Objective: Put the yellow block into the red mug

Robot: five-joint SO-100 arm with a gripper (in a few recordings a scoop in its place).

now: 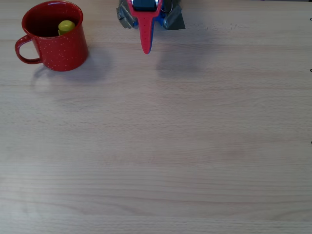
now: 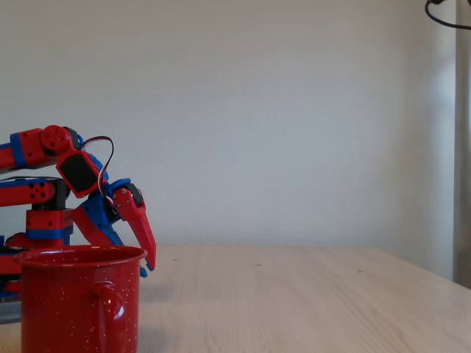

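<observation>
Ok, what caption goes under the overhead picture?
Yellow block sits inside the red mug; the gripper hangs apart, holding nothing.

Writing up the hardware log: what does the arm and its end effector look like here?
The arm is built of red and blue printed links with black servo blocks, and a thin dark cable loops over the wrist. The end effector has long tapered fingers, one red and one blue, narrowing to a point. No markings are legible.
</observation>
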